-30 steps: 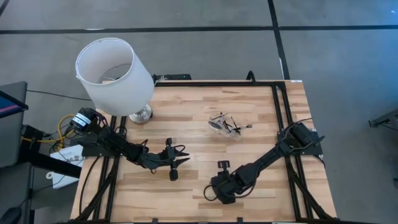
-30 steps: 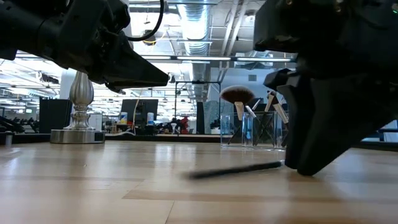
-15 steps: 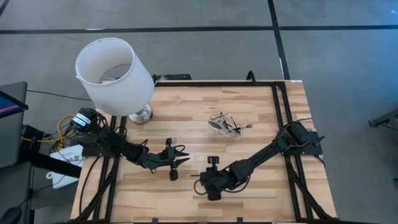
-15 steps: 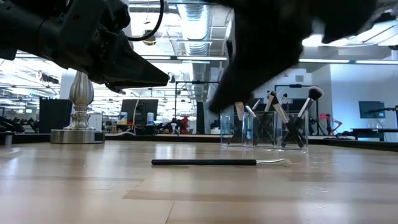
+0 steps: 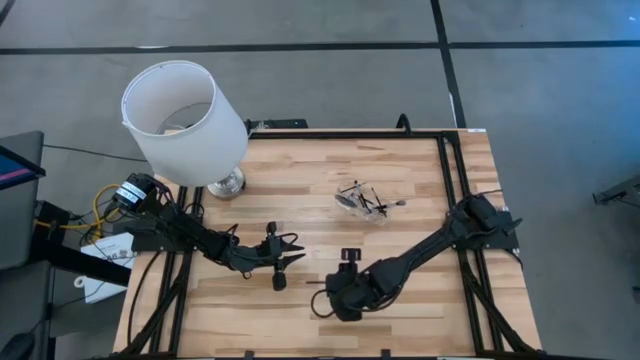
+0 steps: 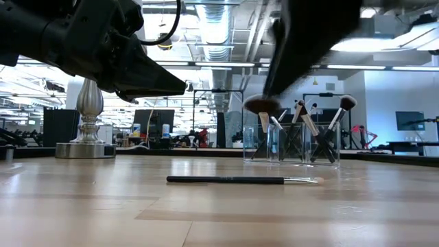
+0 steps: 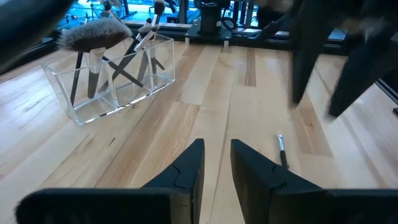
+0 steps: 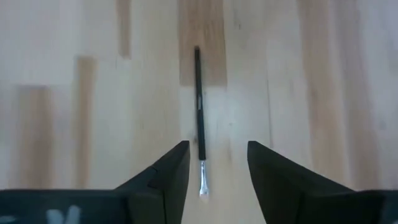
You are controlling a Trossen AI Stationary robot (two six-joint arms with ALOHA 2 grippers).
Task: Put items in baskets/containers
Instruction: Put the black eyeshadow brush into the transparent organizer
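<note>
While the right gripper (image 8: 214,163) hovers jaws wide above one brush (image 8: 199,118), bare table (image 5: 400,165) surrounds it.

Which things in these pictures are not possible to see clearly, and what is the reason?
- Loose brush: hidden in the high view under the right gripper.
- Brushes in the clear container: too small to count in the high view; they overlap in the low view.
- Lamp: in the low view, its shade is hidden behind the left gripper.

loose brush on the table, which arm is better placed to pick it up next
Right. The right gripper hangs open directly above the loose makeup brush, fingers either side of it. The left gripper sits off to the side.
</note>
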